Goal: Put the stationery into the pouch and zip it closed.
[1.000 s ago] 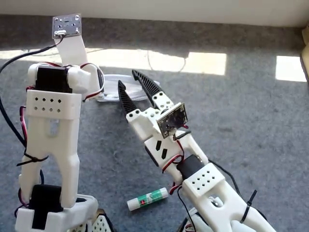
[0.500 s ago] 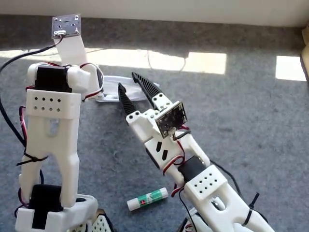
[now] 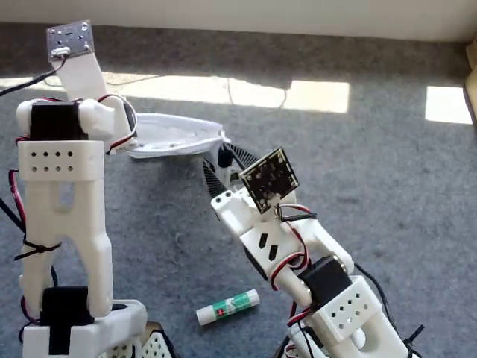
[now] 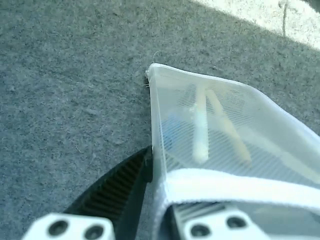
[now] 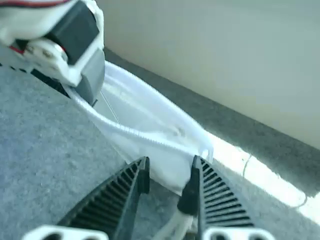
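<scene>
A white mesh pouch (image 3: 175, 137) with pens inside (image 4: 200, 130) is held above the grey carpet. My left gripper (image 4: 157, 175) is shut on the pouch's edge beside the zip band. My right gripper (image 3: 222, 165) is at the pouch's other end (image 5: 165, 145), its fingers a little apart. A black zip pull (image 5: 188, 194) lies against the inside of one finger, not clamped by both. A white and green glue stick (image 3: 228, 306) lies on the carpet between the two arm bases, outside the pouch.
Grey carpet (image 3: 387, 179) covers the floor, with bright sun patches (image 3: 320, 97) along the back. A pale wall (image 5: 225, 55) runs behind. Open carpet lies to the right of the right arm.
The left arm has shifted left, drawing the pouch along with it and into fuller view. The right gripper has stayed part open and now sits at the pouch's end by the zip pull.
</scene>
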